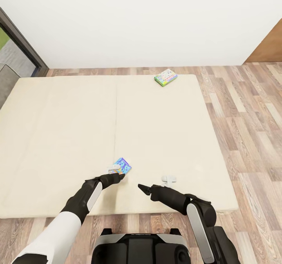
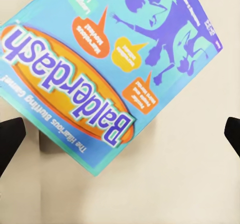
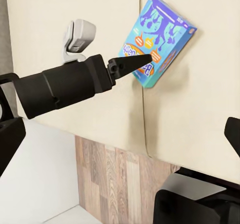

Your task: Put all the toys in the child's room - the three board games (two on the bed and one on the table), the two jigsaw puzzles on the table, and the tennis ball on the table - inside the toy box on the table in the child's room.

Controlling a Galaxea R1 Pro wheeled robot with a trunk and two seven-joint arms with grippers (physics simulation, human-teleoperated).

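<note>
We see two board games on the bed (image 1: 58, 138), a wide plain beige mattress with a seam down its middle. Blue-purple board game (image 1: 122, 166): thin flat box, "Balderdash" cover face up, lying flat near the bed's near edge, rotated askew, just beside the seam. Green-edged board game (image 1: 165, 77): colourful printed cover up, flat, at the far edge toward the right corner. The two lie well apart.

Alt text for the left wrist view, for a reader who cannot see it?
A blue-purple board game box titled Balderdash lies tilted on the beige bed, seen from directly above. The dark tips of the open left gripper show at both edges, wide apart and not touching the box.
</note>
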